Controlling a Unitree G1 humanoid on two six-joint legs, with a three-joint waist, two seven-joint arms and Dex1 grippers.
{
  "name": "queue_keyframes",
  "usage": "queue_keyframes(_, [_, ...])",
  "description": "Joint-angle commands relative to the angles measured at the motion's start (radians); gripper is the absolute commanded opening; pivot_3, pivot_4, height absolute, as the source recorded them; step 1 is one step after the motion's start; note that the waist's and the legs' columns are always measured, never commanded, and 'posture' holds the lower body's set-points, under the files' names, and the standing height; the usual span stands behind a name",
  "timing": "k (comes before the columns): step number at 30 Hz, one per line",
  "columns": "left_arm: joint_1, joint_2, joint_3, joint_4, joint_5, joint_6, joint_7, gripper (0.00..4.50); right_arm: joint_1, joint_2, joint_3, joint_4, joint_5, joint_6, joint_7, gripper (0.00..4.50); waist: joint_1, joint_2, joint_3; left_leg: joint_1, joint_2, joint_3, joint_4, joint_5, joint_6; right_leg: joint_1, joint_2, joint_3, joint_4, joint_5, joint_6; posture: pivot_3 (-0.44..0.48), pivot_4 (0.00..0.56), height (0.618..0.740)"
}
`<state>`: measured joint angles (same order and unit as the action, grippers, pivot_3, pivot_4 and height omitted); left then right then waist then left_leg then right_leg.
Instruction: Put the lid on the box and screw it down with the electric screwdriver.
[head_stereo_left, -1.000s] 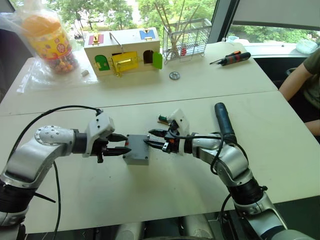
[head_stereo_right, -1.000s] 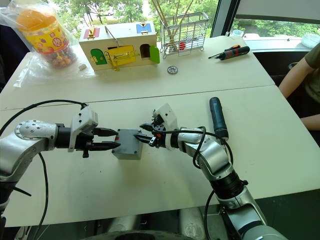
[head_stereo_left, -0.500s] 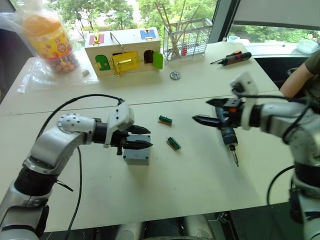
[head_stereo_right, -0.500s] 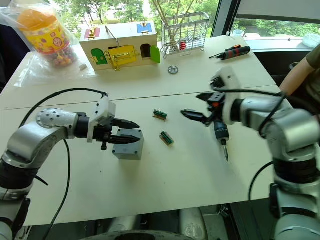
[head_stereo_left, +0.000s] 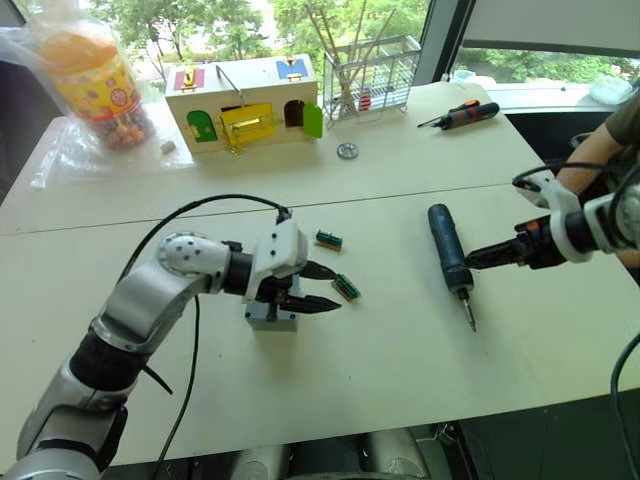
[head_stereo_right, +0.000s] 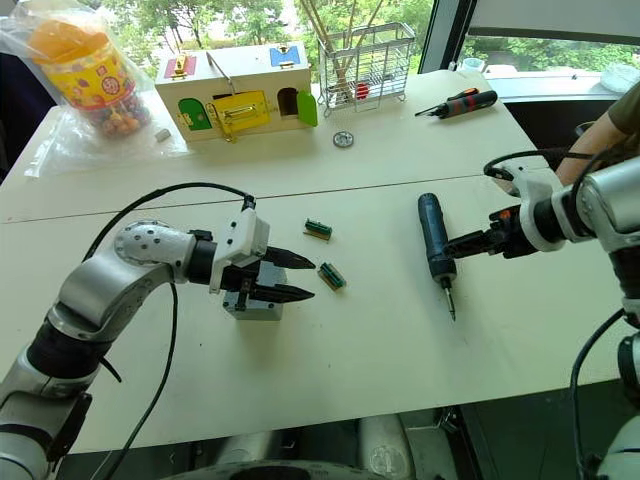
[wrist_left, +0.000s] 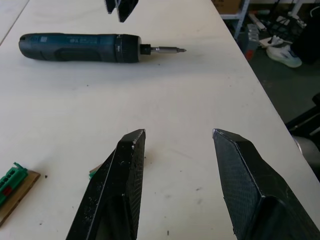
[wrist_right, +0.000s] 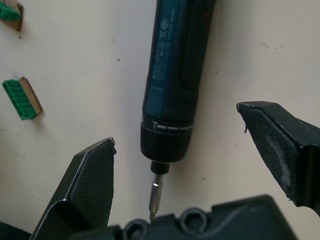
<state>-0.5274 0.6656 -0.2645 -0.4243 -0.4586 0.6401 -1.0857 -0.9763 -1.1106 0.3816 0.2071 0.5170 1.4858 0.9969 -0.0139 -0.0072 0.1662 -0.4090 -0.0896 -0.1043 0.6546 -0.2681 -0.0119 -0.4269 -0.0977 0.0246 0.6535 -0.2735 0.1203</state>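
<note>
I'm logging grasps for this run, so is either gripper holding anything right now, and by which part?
Nothing is held. The left gripper is open over the box. The right gripper is open beside the electric screwdriver, which lies on the table.

Two green connectors (head_stereo_right: 331, 275) crowd the box (head_stereo_right: 247, 300); the electric screwdriver (head_stereo_right: 433, 237) lies unobstructed.

The screwdriver (wrist_right: 177, 85) lies on the tabletop (wrist_right: 80, 65) between the right gripper's (wrist_right: 192, 160) spread fingers (wrist_right: 92, 180), untouched, with two green connectors (wrist_right: 22, 97) nearby.
</note>
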Motion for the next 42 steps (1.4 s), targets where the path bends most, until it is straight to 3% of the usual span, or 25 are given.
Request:
queue_keyframes(1, [0.008,-0.01,-0.001,-0.05,0.008,-0.01,0.028,2.15,-0.095,0.033,0.131,0.075,-0.052,0.024,0.041,4.45,0.001,0.0,0.0,0.0,0.0,0.0,0.0,0.0,0.0,0.0,0.0,0.0,0.0,0.0,0.0,0.0,0.15,0.74])
queue_keyframes(8, [0.03,-0.056,-0.011,-0.061,0.027,0.003,0.107,2.15,-0.241,0.146,0.413,0.268,-0.177,-0.064,0.177,4.45,0.004,0.0,0.0,-0.001,-0.001,0.0,0.004,0.001,-0.001,0.0,0.0,-0.001,0.0,0.0,0.0,0.0,0.15,0.74])
queue_keyframes(17, [0.092,-0.093,0.004,-0.113,0.028,0.041,0.217,2.15,-0.239,0.224,0.561,0.371,-0.331,-0.234,0.334,4.45,0.004,0.0,0.0,-0.002,-0.001,-0.001,0.006,0.0,-0.001,0.0,0.0,-0.001,0.001,0.0,0.0,0.0,0.15,0.74])
queue_keyframes(25, [0.103,-0.079,0.013,-0.106,0.031,0.04,0.239,2.15,-0.225,0.305,0.498,0.515,-0.43,-0.334,0.399,1.95,-0.001,-0.004,-0.003,-0.001,-0.001,-0.002,0.008,0.0,-0.002,0.003,0.001,-0.002,0.001,0.0,0.0,0.0,0.15,0.74])
queue_keyframes(29, [0.091,-0.059,0.034,-0.081,0.028,0.031,0.227,2.15,-0.184,0.275,0.481,0.469,-0.459,-0.338,0.437,1.79,0.001,-0.004,-0.003,-0.001,-0.001,-0.002,0.008,0.0,-0.002,0.003,0.001,-0.002,0.001,0.0,0.0,0.0,0.15,0.74])
queue_keyframes(36, [0.08,0.01,0.101,-0.009,0.018,0.009,0.166,2.15,-0.175,0.249,0.271,0.397,-0.461,-0.375,0.368,1.79,-0.002,-0.004,-0.003,-0.001,-0.001,-0.002,0.008,0.0,-0.002,0.003,0.001,-0.002,0.001,0.0,0.0,0.0,0.15,0.74])
queue_keyframes(39, [0.064,0.024,0.212,0.054,-0.079,0.034,0.117,2.15,-0.272,0.285,0.011,0.371,-0.348,-0.28,0.302,1.79,-0.008,0.003,0.001,-0.002,-0.001,-0.001,0.007,0.0,-0.002,0.0,0.0,0.0,0.002,0.0,0.0,0.0,0.15,0.74])
queue_keyframes(42, [0.029,0.039,0.278,0.08,-0.156,0.072,0.083,2.15,-0.279,0.343,-0.292,0.262,-0.223,-0.213,0.185,1.79,-0.004,0.004,0.002,-0.009,-0.001,0.0,0.006,0.001,-0.002,-0.011,0.0,0.0,0.008,0.0,0.0,0.0,0.15,0.74])
